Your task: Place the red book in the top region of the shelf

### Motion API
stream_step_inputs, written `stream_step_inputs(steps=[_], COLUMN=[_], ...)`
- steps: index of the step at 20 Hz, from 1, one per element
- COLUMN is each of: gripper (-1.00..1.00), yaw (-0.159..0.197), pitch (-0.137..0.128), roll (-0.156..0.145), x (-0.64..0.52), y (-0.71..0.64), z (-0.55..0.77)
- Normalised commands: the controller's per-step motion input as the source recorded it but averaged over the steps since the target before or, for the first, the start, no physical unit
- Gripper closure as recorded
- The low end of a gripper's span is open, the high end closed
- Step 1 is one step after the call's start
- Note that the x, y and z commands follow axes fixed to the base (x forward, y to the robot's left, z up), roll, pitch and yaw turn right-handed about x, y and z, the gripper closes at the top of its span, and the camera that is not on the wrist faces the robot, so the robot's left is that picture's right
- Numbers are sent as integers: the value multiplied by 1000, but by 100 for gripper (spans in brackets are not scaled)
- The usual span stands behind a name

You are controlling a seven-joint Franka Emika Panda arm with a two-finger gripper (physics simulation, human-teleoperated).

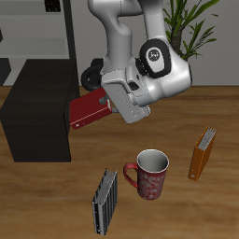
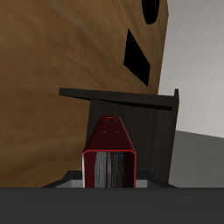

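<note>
Jaws were closed on the thin dark-red hardcover book (image 1: pixel 90 109), gripper (image 1: pixel 110 105) holding it in the air just beside the low black box-like shelf (image 1: pixel 37 107), about level w/ its top edge. Judgement: needed no more lift, just travel left through the open side into the upper compartment, under the top board; lower gently, release only once resting flat, well away from the edge.

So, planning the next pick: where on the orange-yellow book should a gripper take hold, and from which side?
Probably best to take the orange-yellow book by its top edge, coming straight down from above and closing across its thin width. It stands upright on the table with its top free, and the mug stands apart from it, so a descent from above looks unobstructed.
</note>
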Motion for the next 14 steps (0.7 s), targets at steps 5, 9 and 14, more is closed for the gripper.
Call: stream_step_inputs(steps=[5,9,14], gripper=[100,100,100], yaw=[7,-3,-19], pitch=[12,9,18], roll=[-15,-17,-44], x=[47,46,7], y=[-111,-103,-157], z=[-149,-91,-32])
